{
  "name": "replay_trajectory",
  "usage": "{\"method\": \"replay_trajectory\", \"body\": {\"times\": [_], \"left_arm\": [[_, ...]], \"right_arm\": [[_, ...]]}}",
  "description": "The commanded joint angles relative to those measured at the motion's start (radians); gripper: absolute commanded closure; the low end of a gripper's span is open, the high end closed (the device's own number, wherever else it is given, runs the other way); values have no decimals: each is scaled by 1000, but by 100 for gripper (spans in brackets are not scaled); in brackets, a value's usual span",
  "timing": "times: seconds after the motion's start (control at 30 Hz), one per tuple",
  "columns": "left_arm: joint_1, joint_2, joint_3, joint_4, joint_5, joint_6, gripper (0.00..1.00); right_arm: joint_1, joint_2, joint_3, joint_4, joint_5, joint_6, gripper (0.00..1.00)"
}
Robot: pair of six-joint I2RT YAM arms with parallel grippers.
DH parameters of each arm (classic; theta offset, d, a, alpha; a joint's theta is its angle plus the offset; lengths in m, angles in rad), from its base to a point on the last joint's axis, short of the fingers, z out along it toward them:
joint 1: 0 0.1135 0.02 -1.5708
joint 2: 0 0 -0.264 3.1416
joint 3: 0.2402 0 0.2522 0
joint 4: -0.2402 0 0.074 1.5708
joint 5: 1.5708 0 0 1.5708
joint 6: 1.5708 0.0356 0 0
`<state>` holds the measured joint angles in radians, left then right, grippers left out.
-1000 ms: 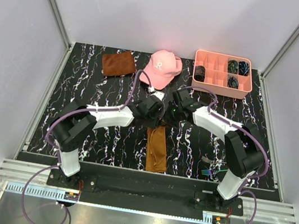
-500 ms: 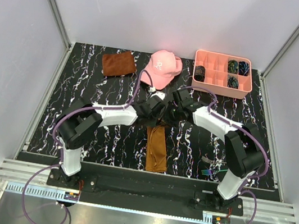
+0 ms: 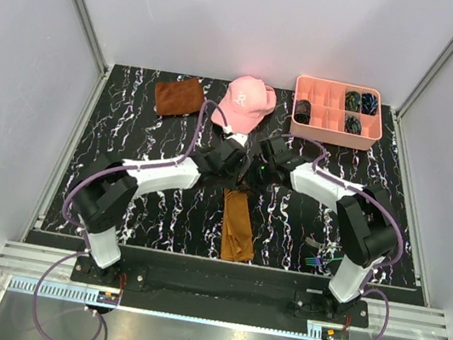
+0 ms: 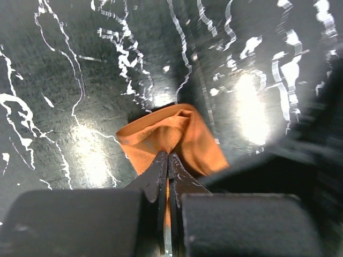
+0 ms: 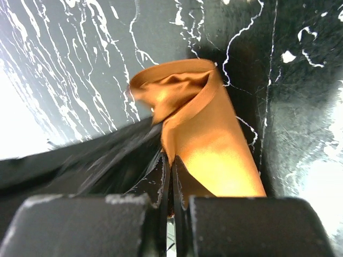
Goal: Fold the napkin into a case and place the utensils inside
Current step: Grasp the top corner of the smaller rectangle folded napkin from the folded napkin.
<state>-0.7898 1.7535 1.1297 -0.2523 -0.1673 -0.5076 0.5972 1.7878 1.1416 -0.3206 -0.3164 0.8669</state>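
Robotics lab cell: white panel walls [image 3: 259,20] on aluminium framing [image 3: 79,2] enclose a black marbled table [image 3: 167,221], left arm [image 3: 157,174] and right arm [image 3: 327,186] bolted at its near edge.

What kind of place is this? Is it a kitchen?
Probably a robot testing booth, not a kitchen: plain white walls, two robot arms bolted at a black marbled table, a pink tray.

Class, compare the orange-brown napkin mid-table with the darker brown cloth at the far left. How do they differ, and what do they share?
The napkin is a long narrow strip; the brown cloth is a wider, shorter patch. The napkin is lighter orange; the brown cloth darker rust. The left gripper and right gripper pinch the napkin's far end; nothing touches the brown cloth. Both are plain fabric on the table.
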Motion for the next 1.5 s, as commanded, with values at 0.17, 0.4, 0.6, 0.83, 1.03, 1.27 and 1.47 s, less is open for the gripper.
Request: {"method": "replay_trajectory", "body": {"times": [0.17,0.4,0.6,0.83,1.03,1.27,1.47], "left_arm": [[24,-74,-84,87,126,-92,100],[24,-78,-122,104,135,-123,100],[35,-95,-148,94,130,-106,100],[52,-101,-146,76,115,-111,100],[55,-98,-145,77,130,-118,100],[57,-110,-150,74,132,-115,100],[57,-118,-150,74,134,-117,100]], "right_arm": [[-13,51,-112,309,-101,184,100],[-28,152,-105,425,-119,242,100],[-45,180,-111,546,-182,252,100],[-54,89,-128,382,-188,115,70],[-56,18,-117,270,-167,50,53],[-57,-4,-118,232,-176,23,46],[-57,8,-111,230,-193,6,51]]}}
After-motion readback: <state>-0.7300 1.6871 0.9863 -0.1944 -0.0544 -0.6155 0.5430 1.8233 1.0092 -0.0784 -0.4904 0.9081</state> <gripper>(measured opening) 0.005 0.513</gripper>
